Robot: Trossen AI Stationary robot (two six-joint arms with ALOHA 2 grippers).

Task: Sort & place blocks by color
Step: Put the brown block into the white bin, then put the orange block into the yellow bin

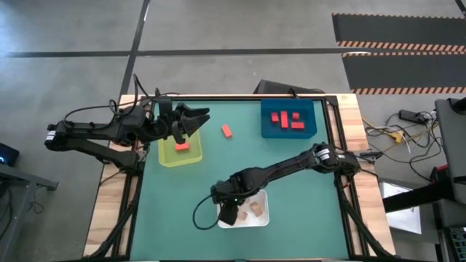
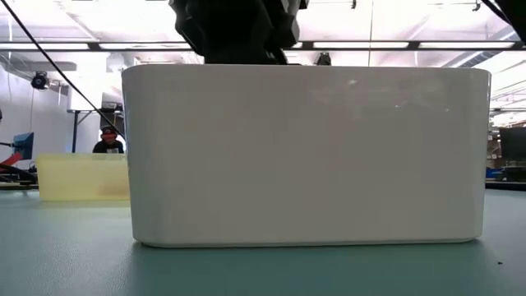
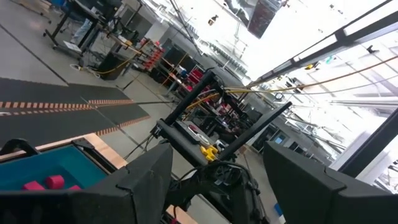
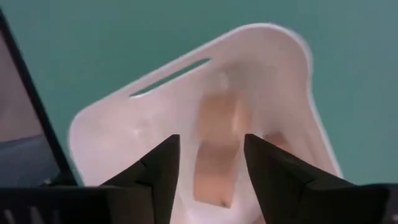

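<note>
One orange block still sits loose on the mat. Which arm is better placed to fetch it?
Likely the left. Its pincer hovers open over the yellow-green tray, close beside the loose orange block. The right pincer is down over the white tray with tan blocks, farther away.

In the high view the table [image 1: 182,218] fills the lower middle of the frame. A tray [image 1: 179,154] sits at left of centre with one block [image 1: 180,146] inside it. Just right of that tray, a lone block [image 1: 226,131] lies on the bare mat. A second tray [image 1: 288,119] stands at upper right of the table, holding several blocks [image 1: 287,119]. A third tray [image 1: 246,209] lies at lower centre, with blocks [image 1: 255,209] in it. The left gripper [image 1: 191,121] hangs over the first tray's upper edge; the right gripper [image 1: 228,212] is over the third tray's left part.
</note>
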